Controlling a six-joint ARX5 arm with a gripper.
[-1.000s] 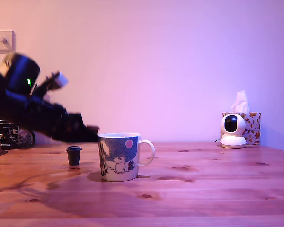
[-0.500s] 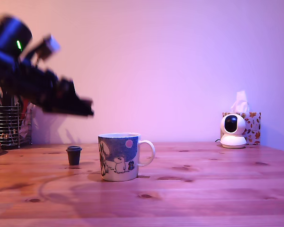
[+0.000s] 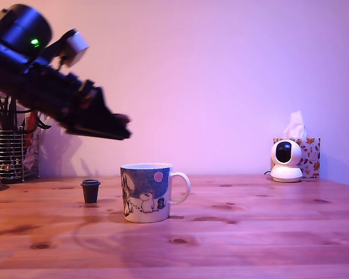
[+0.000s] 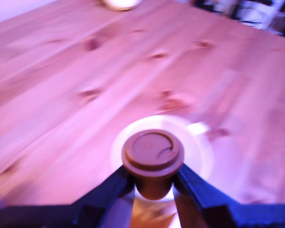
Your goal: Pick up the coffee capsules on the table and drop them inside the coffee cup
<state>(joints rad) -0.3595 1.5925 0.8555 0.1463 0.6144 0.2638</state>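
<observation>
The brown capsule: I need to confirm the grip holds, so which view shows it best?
The wrist view: the brown capsule sits clamped between the gripper fingers, lid facing the camera, above the coffee cup. In the exterior view the gripper hides it.

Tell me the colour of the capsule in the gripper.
Brown capsule, pinched in the gripper above the mug; the wrist view shows it best.

Open air is left between the gripper (image 3: 121, 127), closed on a brown capsule (image 4: 152, 161), and the coffee cup (image 3: 146, 192) mouth below. A dark capsule (image 3: 91, 190) is set just beside the cup; the table (image 3: 250, 232) elsewhere holds a white camera, a tissue box and a utensil holder.
</observation>
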